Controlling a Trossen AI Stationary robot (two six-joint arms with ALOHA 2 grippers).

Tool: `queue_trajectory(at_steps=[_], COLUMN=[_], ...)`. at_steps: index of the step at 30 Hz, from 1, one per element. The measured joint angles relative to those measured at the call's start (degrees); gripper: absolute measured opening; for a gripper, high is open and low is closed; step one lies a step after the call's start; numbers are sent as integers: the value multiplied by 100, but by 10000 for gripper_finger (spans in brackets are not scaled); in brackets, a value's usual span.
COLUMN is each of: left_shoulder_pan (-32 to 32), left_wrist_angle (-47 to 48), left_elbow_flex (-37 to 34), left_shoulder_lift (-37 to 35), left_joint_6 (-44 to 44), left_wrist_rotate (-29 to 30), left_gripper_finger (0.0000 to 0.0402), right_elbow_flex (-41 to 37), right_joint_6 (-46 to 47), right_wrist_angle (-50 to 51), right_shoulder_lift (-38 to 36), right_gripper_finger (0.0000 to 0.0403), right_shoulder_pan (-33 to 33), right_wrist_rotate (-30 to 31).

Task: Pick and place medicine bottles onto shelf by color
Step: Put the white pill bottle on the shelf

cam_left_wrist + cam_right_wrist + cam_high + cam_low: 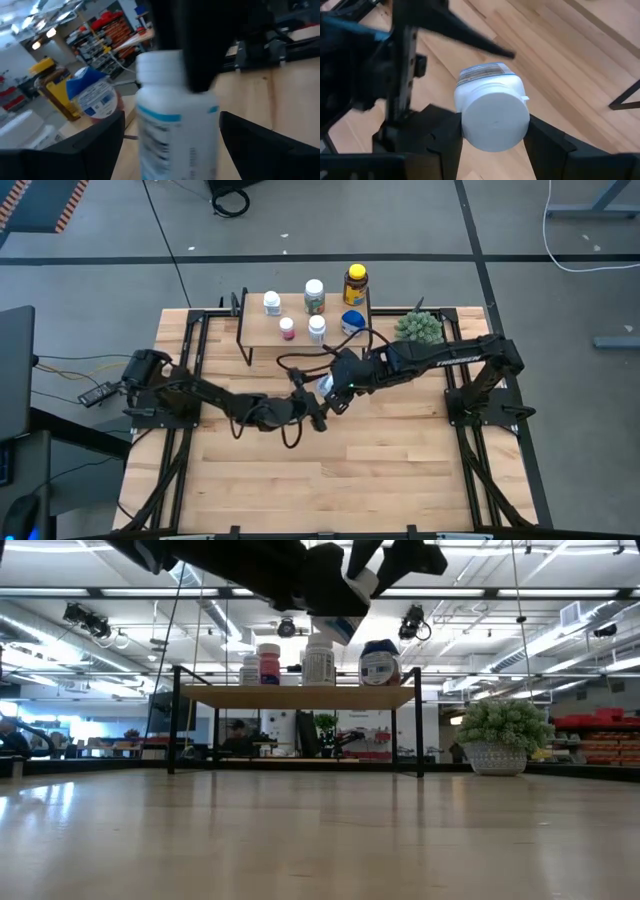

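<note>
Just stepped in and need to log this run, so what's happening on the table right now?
The right pincer grips a white-capped bottle by its cap end, held in the air in front of the shelf. The left pincer sits open right beside it, its fingers on either side of that bottle without closing. Six bottles stand on the shelf, including the amber one and the blue-lidded one. A potted plant sits beside the shelf.
</note>
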State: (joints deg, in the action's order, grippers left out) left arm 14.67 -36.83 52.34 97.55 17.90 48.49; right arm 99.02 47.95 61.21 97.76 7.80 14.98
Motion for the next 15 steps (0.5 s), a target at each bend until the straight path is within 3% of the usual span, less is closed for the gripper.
queue_trajectory(at_steps=[8,15], left_shoulder_pan=[-139,-71], left_wrist_angle=[40,98], left_elbow_flex=[-15,-17], left_shoulder_lift=[1,1], left_joint_6=[-447,-362], left_wrist_rotate=[20,61], left_gripper_finger=[300,202], right_elbow_flex=[0,0], right_joint_6=[-173,-239], right_wrist_angle=[18,45], right_shoulder_lift=[0,0], right_gripper_finger=[193,199], right_shoulder_pan=[93,75], right_wrist_rotate=[123,145])
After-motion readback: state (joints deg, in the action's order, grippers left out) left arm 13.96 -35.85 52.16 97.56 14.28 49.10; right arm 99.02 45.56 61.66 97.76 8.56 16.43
